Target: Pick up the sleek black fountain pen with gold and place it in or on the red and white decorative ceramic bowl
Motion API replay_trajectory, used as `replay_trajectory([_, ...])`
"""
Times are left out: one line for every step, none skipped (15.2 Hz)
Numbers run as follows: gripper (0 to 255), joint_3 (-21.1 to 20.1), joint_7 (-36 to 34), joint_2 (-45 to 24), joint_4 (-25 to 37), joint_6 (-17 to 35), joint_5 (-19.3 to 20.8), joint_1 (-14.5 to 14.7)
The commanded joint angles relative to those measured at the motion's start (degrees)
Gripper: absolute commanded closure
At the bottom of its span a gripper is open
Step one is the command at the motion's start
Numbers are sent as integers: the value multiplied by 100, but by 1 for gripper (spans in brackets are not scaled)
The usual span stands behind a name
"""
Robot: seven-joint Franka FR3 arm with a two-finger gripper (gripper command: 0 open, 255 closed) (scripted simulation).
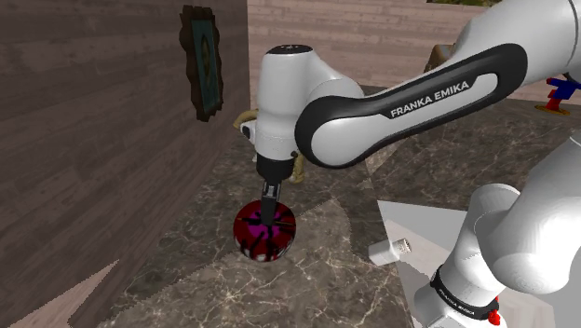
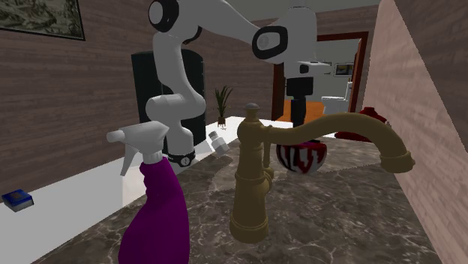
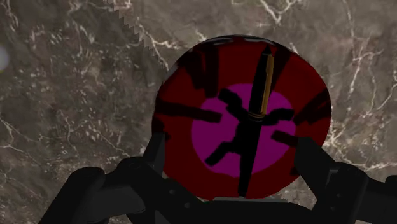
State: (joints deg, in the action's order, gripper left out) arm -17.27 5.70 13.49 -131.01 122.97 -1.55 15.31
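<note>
The gripper (image 3: 232, 153) hangs open, its fingers (image 3: 318, 168) spread wide to either side of the bowl and clasping nothing. In the wrist view the black pen (image 3: 256, 108) with its gold band lies between them, inside the red bowl (image 3: 184, 83). It crosses the magenta centre, and one end is propped up near the rim.

In the shoulder view the bowl sits at six o'clock of the hand, close beneath it, on the dark marble counter (image 1: 317, 280). The placing looks done, so the risk lies in the retreat. The fingertips appear close to the rim, and a sideways or tilted pull-away could clip it, shove the bowl and jolt the leaning pen out. A straight lift toward twelve o'clock looks safest.

Farther off, in the second exterior view, a brass-coloured faucet (image 2: 251, 180) stands at about eight o'clock of the bowl, and a wide swing might catch its spout.
</note>
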Motion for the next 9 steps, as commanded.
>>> replay_trajectory([0, 29, 42, 147, 229, -376, -38, 5])
replay_trajectory([0, 39, 52, 201, 331, -531, -50, 8])
replay_trajectory([0, 40, 52, 201, 331, -531, -50, 8])
replay_trajectory([0, 40, 52, 202, 330, -531, -50, 9])
replay_trajectory([0, 40, 52, 202, 331, -531, -50, 8])
replay_trajectory([0, 40, 52, 201, 331, -531, -50, 8])
replay_trajectory([0, 40, 52, 201, 331, -531, -50, 8])
replay_trajectory([0, 40, 52, 201, 331, -531, -50, 8])
replay_trajectory([0, 40, 52, 201, 331, -531, -50, 8])
